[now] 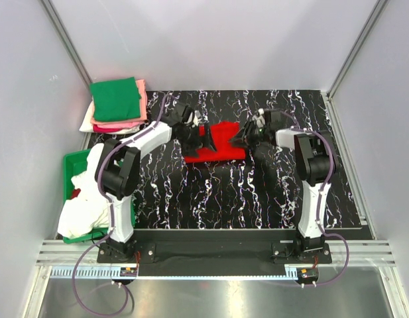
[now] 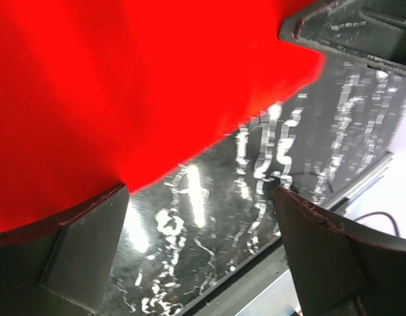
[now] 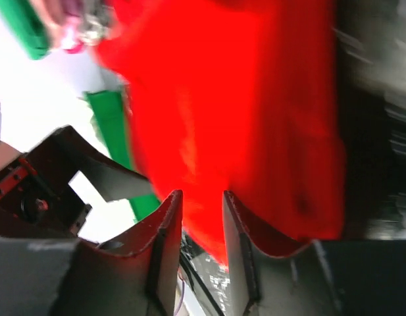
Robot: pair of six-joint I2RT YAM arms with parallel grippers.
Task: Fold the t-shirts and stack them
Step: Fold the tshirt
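The red t-shirt (image 1: 217, 142) lies partly folded on the black marbled table (image 1: 217, 199), between the two arms. My left gripper (image 1: 196, 131) is at the shirt's left edge. In the left wrist view it (image 2: 199, 197) stands wide open over bare table, and the red cloth (image 2: 124, 85) touches only the back of one finger. My right gripper (image 1: 247, 137) is at the shirt's right edge. In the blurred right wrist view its jaws (image 3: 201, 197) are drawn close, with a fold of red cloth (image 3: 242, 118) in the narrow gap. Folded green (image 1: 115, 98), pink (image 1: 134, 120) and white t-shirts are stacked at the back left.
A green plastic bin (image 1: 73, 167) at the left edge holds crumpled white cloth (image 1: 85, 202) that spills over its near side. Grey walls enclose the table on the left, back and right. The arm bases stand on a rail at the near edge.
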